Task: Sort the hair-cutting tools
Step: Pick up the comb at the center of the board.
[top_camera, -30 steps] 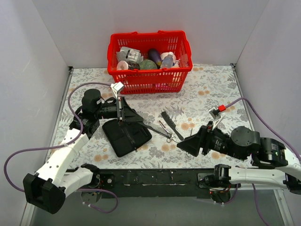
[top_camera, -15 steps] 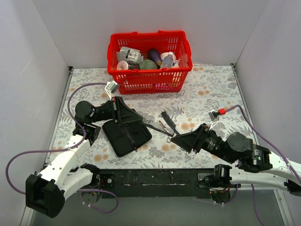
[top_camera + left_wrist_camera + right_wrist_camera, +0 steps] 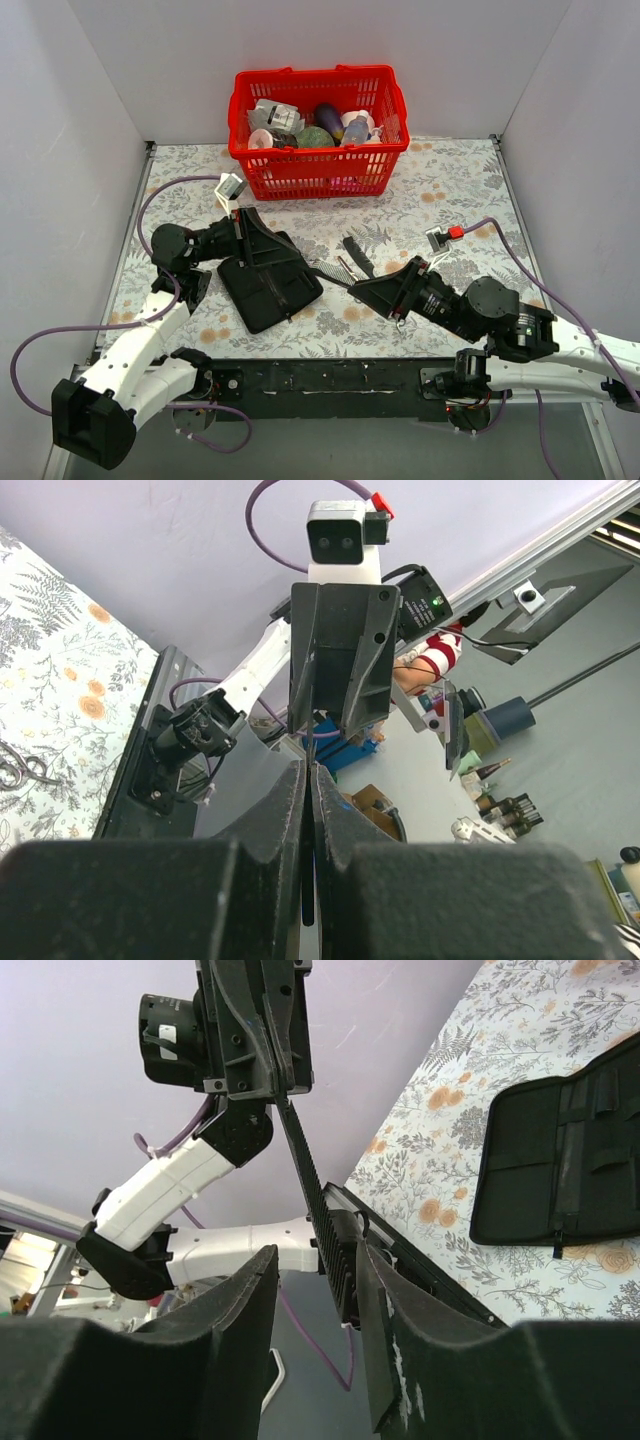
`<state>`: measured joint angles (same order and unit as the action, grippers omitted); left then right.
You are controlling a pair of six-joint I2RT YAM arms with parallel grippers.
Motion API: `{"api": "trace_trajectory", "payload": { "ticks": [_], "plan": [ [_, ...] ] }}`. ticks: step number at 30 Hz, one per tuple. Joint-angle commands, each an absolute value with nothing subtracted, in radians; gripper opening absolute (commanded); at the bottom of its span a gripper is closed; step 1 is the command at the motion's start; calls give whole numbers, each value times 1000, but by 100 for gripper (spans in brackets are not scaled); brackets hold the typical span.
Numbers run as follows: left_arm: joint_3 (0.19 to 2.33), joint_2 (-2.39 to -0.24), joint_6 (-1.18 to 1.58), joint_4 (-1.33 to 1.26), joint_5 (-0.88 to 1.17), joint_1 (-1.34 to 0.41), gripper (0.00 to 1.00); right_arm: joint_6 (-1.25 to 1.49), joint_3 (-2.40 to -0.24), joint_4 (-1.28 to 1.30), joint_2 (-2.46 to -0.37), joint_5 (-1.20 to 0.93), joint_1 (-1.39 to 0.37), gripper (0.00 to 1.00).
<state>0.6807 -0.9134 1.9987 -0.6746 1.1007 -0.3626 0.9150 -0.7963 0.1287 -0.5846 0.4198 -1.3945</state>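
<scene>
**A:** Comb [image 3: 305, 1175] first: where is it?

**B:** Off the table, just right of the open black case [image 3: 265, 290], stretched between the two arms. One end sits in the left gripper [image 3: 307, 775], which hangs over the far edge of the case. The other end points away from the case, into the right gripper [image 3: 318, 1260].

**A:** How do the left fingers stand?

**B:** Pressed together on the comb's end. Its own wrist camera shows no gap between them.

**A:** And the right one?

**B:** Its fingers stand apart, one on either side of the comb's free end. The comb runs down between them, close to one pad, with a gap on the other side. It is straddled, not clamped.

**A:** Scissors?

**B:** The scissors [image 3: 14, 765] lie flat on the flowered cloth [image 3: 450, 190], right of the case. From above, the right gripper hides their rings.

**A:** Anything else by the case?

**B:** A red basket [image 3: 320, 170] of bottles and packets stands behind it, apart from it. The case itself lies open and flat on the cloth.
</scene>
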Motion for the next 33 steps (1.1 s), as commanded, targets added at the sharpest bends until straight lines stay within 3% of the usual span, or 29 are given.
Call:
{"api": "trace_trajectory", "payload": {
  "ticks": [1,12,18,21,27,33],
  "plan": [
    [678,-893,2307,-713,1109,-359,0,896,-830,46,-598,416,-1397,42],
    [670,-877,2292,-672,1126,-359,0,890,-856,81,-610,425,-1397,10],
    [640,-861,2284,-652,1126,-365,0,851,-883,86,-624,416,-1397,27],
    [640,-861,2286,-652,1126,-364,0,841,-896,89,-634,416,-1397,29],
    [650,-868,2281,-649,1123,-365,0,836,-894,69,-640,397,-1397,21],
    [664,-887,2267,-641,1120,-364,0,844,-877,63,-640,385,-1397,21]
  ]
}}
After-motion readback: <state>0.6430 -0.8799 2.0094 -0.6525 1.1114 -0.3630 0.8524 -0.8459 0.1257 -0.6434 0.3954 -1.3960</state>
